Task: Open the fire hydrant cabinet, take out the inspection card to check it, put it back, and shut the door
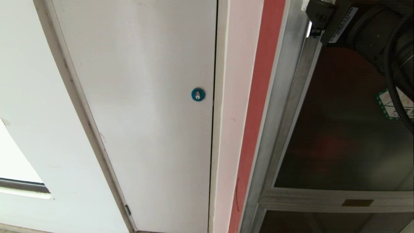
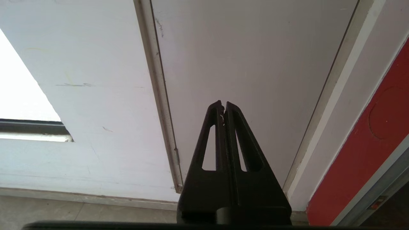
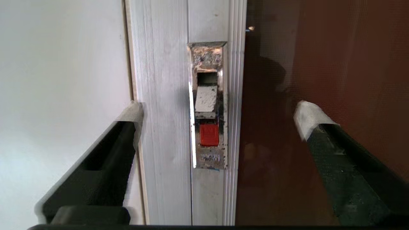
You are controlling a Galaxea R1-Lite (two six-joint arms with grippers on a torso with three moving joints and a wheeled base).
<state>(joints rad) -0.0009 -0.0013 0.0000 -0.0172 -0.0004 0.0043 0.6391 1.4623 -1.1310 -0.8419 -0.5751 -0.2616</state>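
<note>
Your right hand (image 3: pixel 217 111) sits nearest the work, its two fingers spread wide and holding nothing. Their pale-taped fingertips (image 3: pixel 308 116) stand on either side of the latch (image 3: pixel 209 105), apart from it: one tip is in front of the aluminium frame beside the white wall, the other in front of the dark glass. The latch is a worn metal plate set into the frame of the door (image 3: pixel 319 80), with a silvery tab above a small red button (image 3: pixel 209 134).

In the head view the right arm (image 1: pixel 372 29) comes in at the upper right corner, before the door's tinted glass and partly covering the green-and-white sticker (image 1: pixel 386 105). The door lies shut in the fire hydrant cabinet (image 1: pixel 284 106), whose brushed frame borders a red strip of wall.

Your left hand (image 2: pixel 223 107) is well off to the left, fingers pressed together and empty, pointing at the white door (image 1: pixel 145 97) with the round blue lock (image 1: pixel 198 94).
</note>
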